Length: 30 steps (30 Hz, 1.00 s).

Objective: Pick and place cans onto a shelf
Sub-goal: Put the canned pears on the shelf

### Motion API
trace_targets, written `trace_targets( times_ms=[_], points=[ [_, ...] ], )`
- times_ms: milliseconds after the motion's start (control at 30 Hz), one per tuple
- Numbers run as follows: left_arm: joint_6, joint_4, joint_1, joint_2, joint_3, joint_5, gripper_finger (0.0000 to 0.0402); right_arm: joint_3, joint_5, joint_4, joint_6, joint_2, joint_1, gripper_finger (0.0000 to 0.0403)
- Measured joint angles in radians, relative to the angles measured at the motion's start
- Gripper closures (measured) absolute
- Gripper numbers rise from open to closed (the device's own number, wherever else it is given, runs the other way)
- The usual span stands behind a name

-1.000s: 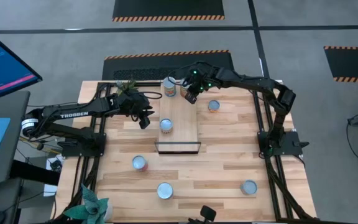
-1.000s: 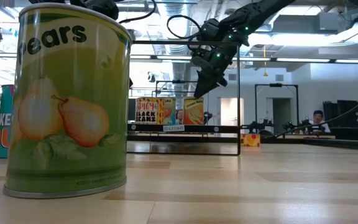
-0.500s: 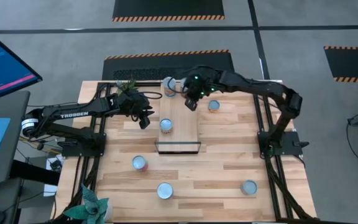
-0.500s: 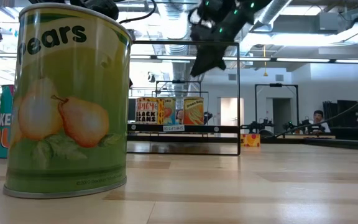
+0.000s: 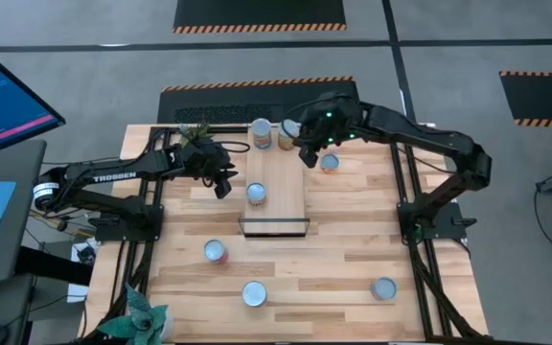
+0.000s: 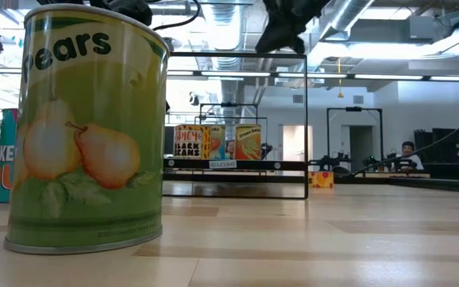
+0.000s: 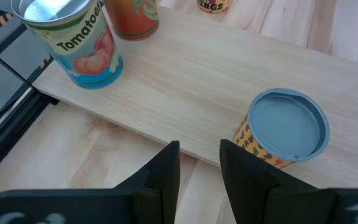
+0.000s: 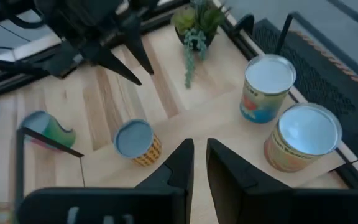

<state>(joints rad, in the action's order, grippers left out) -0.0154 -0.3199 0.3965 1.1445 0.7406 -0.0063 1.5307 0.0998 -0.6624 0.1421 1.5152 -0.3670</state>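
The light-wood shelf (image 5: 276, 177) lies on the table, its black frame (image 5: 274, 227) at the near end. Three cans stand on it: two side by side at the far end (image 5: 261, 134) (image 5: 288, 133) and one mid-board (image 5: 256, 194). Several more cans stand on the table (image 5: 330, 163) (image 5: 216, 251) (image 5: 254, 293) (image 5: 383, 288). My right gripper (image 5: 307, 155) hangs high over the shelf's far right part, narrowly open and empty (image 8: 200, 155). My left gripper (image 5: 224, 185) hovers left of the shelf, narrowly open and empty (image 7: 199, 162), facing the mid-board can (image 7: 288, 127).
A small green plant (image 5: 195, 134) stands at the far left by my left arm, another (image 5: 142, 316) at the near left corner. A big pears can (image 6: 90, 127) stands close to the low camera. Bare tabletop lies right of the shelf.
My right gripper has risen from just above the shelf's far-end cans toward the top of the low view and drifted a little toward the table's right edge. The two far-end cans stay standing on the shelf.
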Motion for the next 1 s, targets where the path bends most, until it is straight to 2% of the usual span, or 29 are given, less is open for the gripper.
trace_targets(
  times_ms=[300, 600, 767, 1000],
  points=[
    [-0.018, 0.000, 0.000, 0.000, 0.000, 0.000, 0.0299, 0.000, 0.004, -0.016, 0.029, -0.028, 0.001, 0.0333],
    [-0.047, 0.000, 0.000, 0.000, 0.000, 0.000, 0.0299, 0.000, 0.005, -0.111, 0.044, -0.026, 0.010, 0.0333],
    [-0.049, -0.005, 0.000, 0.000, 0.000, 0.028, 0.0299, 0.000, -0.002, -0.281, 0.037, -0.030, 0.012, 0.0333],
    [-0.023, -0.102, 0.000, -0.030, 0.000, 0.055, 0.0299, -0.002, -0.131, -0.578, 0.089, -0.058, 0.045, 0.0333]
  ],
)
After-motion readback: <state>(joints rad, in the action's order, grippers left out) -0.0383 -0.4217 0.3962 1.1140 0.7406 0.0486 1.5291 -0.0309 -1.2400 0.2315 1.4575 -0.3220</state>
